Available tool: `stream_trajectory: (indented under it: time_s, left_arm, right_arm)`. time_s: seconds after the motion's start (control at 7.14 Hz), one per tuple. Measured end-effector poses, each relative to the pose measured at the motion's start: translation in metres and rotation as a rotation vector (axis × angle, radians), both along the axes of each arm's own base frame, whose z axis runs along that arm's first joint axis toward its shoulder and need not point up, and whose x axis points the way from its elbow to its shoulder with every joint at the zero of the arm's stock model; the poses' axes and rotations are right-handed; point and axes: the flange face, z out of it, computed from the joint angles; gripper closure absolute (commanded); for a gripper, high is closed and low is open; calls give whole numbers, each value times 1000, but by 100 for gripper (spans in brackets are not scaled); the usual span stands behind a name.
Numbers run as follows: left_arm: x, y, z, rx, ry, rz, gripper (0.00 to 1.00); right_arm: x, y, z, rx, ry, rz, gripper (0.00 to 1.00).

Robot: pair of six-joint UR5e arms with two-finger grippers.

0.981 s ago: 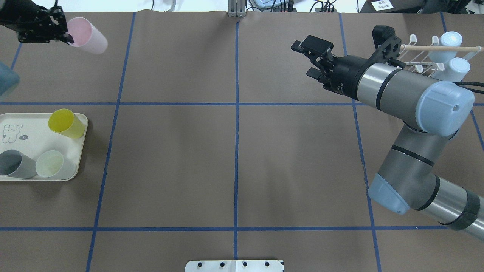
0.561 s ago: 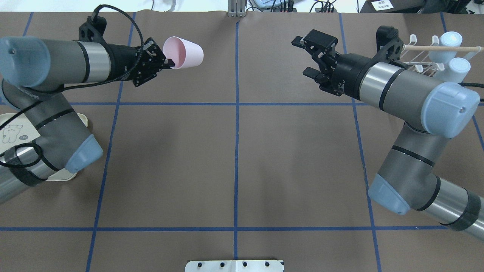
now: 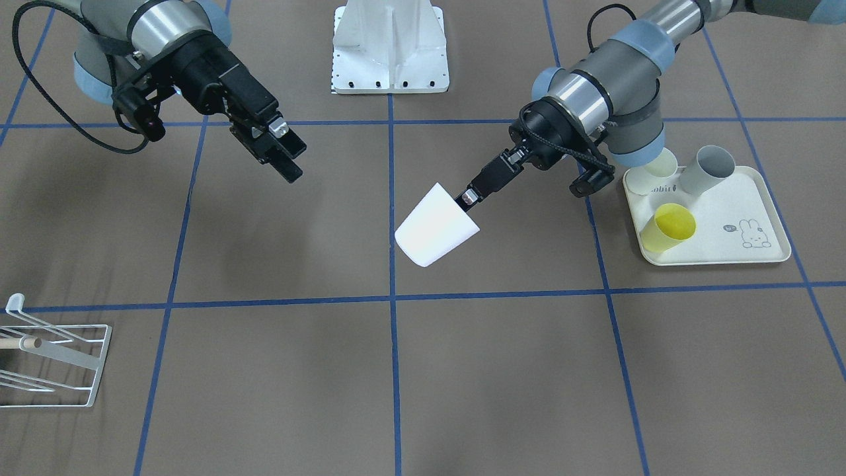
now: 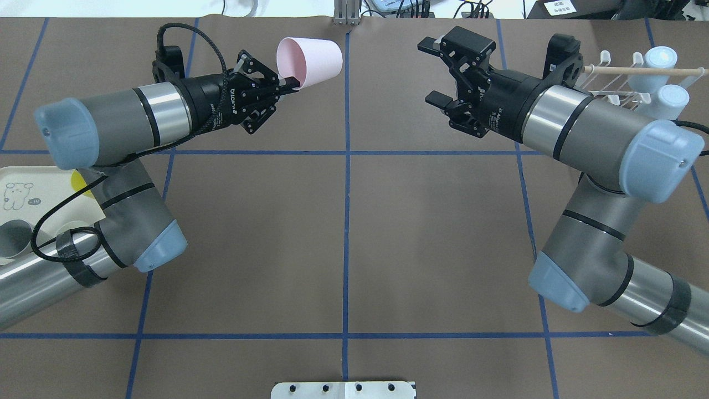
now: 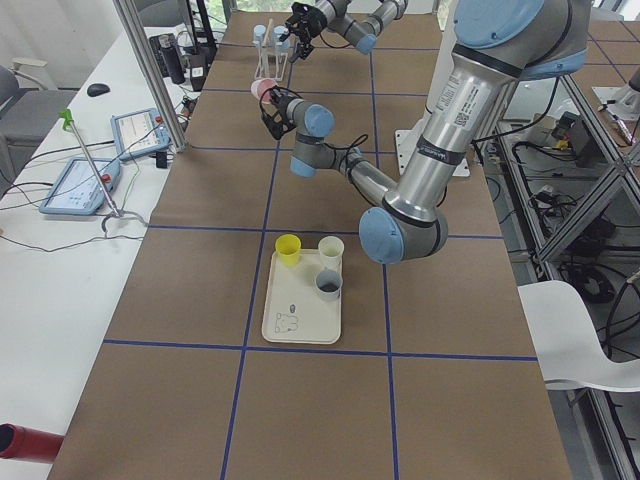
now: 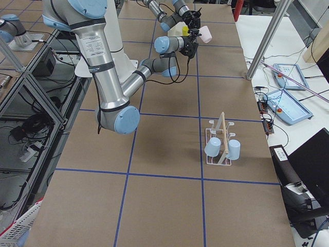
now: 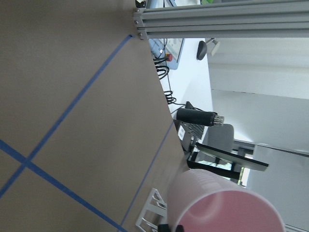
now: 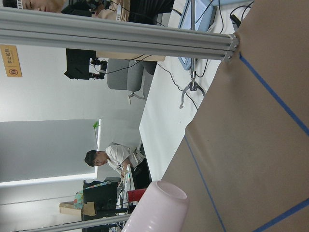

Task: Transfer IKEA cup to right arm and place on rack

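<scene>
Left gripper (image 4: 290, 85): clenched on the rim of the pink cup (image 4: 314, 55), one finger inside the mouth and one outside against the wall. You can check this in the front-facing view, where the cup reads almost white.

Pink cup: off the table (image 4: 249, 238), carried on its side. Its mouth faces the left gripper and its closed base points across at the right arm (image 4: 581, 119). In your overhead view it hangs over the far end of the table, just left of the centre tape line. Only the left gripper touches it.

Right gripper (image 4: 433, 72): released, jaws spread wide, aimed toward the cup's base. The two are apart, with the centre line between them. Your right wrist camera catches the cup's base low in its view.

Rack (image 4: 604, 83): far right corner of the table, just behind the right arm's wrist, well apart from the pink cup. Two pale blue cups (image 4: 672, 98) sit on its prongs, one on each side of the wooden dowel (image 4: 642, 70).

Cream tray (image 3: 760, 258): on the robot's left side, beside the left arm (image 4: 111, 124). A yellow cup (image 3: 671, 225), a grey cup (image 3: 707, 168) and a pale cream cup (image 3: 661, 165) stand on it, the cream one partly hidden behind the arm in the front-facing view
</scene>
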Motion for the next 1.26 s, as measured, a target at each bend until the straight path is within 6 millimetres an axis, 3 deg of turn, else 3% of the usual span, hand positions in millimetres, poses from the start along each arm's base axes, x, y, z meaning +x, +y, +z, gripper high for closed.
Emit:
stream_trajectory:
  time_s: [0.28, 0.56, 0.98, 1.26]
  left_arm:
    - [-3, -4, 11, -40, 145, -10, 100]
    - [1, 2, 5, -64, 238, -7, 100]
    - [39, 34, -17, -84, 324, 24, 100]
    - [51, 44, -29, -82, 345, 37, 100]
  right_arm:
    - [-23, -2, -19, -3, -35, -11, 0]
    - [-38, -9, -30, -27, -62, -7, 0]
    - [-43, -14, -31, -38, -65, 8, 0]
    - [-47, -17, -26, -46, -55, 9, 0]
